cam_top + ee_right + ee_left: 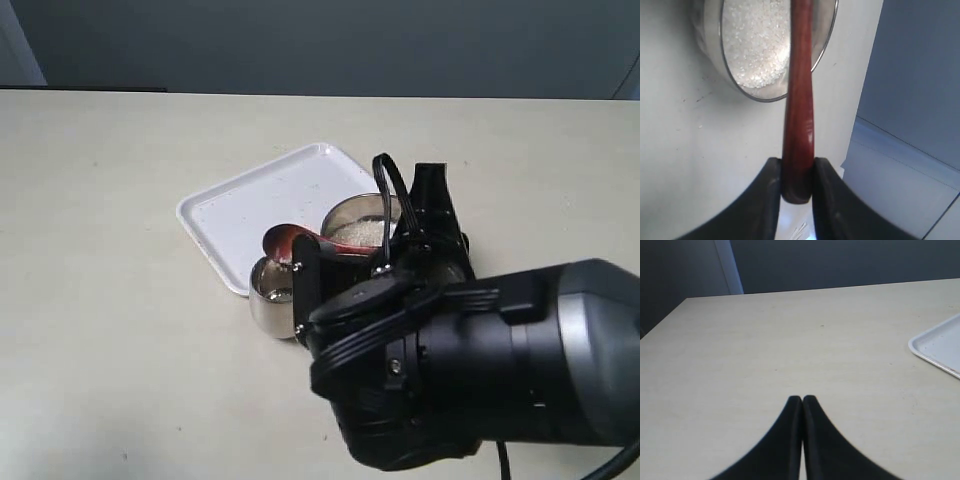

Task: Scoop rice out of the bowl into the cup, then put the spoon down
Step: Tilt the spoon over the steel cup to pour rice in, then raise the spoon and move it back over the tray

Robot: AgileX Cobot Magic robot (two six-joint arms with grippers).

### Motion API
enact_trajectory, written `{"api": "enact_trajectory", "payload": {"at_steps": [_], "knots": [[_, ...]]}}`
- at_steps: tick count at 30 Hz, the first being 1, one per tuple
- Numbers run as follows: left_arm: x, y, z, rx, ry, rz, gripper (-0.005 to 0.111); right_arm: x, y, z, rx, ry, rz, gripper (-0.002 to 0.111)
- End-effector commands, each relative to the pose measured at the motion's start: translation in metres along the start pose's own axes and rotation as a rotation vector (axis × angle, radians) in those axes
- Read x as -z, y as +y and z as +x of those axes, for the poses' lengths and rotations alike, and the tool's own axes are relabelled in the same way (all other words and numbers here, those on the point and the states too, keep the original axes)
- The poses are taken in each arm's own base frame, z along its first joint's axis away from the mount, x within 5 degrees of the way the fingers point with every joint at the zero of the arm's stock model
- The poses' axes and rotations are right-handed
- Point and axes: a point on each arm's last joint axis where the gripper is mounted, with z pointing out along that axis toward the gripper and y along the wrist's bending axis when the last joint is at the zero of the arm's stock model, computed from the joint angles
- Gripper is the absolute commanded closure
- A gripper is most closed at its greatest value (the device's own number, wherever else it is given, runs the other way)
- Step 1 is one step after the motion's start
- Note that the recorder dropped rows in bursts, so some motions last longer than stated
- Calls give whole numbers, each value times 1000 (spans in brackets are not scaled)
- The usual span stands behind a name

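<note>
Spoon (799,100) in grip of right end effector (797,164), handle above rice (755,40); left end effector (802,400) clenched.

Soft, even light fills all three views, bright enough and without hard shadows. In my right wrist view the spoon (799,100), clamped in my right gripper (797,167), carries a pale glossy streak along its handle just beyond the jaws. Farther out past the jaws the rice (755,40) glares almost white, its grains washed out, and the bowl (710,35) throws a faint grey shadow beside its rim. My fingers (765,200) are black, soft-edged blurs. In my left wrist view the left gripper (802,402), tips pressed together, is equally out of focus, while the table (790,330) ahead of the jaws is evenly lit and slightly grainy. The exterior view is soft, and my arm (520,370) is a dark blurred bulk.
</note>
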Motion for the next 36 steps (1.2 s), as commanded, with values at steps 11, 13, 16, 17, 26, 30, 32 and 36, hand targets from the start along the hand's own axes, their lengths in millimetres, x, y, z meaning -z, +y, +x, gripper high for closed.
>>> {"api": "enact_trajectory", "payload": {"at_steps": [11, 13, 16, 17, 26, 30, 32, 36], "knots": [[1, 0, -4, 5, -18, 1, 106, -2, -5, -3, 43, -27, 101, 109], [1, 0, -4, 5, -18, 1, 106, -4, -4, -5, 60, -27, 116, 109], [1, 0, -4, 5, -18, 1, 106, -4, -4, -5, 64, -28, 122, 109], [1, 0, -4, 5, -18, 1, 106, -4, -4, -6, 66, -29, 125, 109], [1, 0, -4, 5, -18, 1, 106, -14, -22, -6, -41, -19, 74, 109], [1, 0, -4, 5, -18, 1, 106, -25, -57, -22, -199, -173, 16, 109], [1, 0, -4, 5, -18, 1, 106, -31, -72, -29, -249, -274, -9, 109], [1, 0, -4, 5, -18, 1, 106, -57, -94, -47, -319, -460, -65, 109]]}}
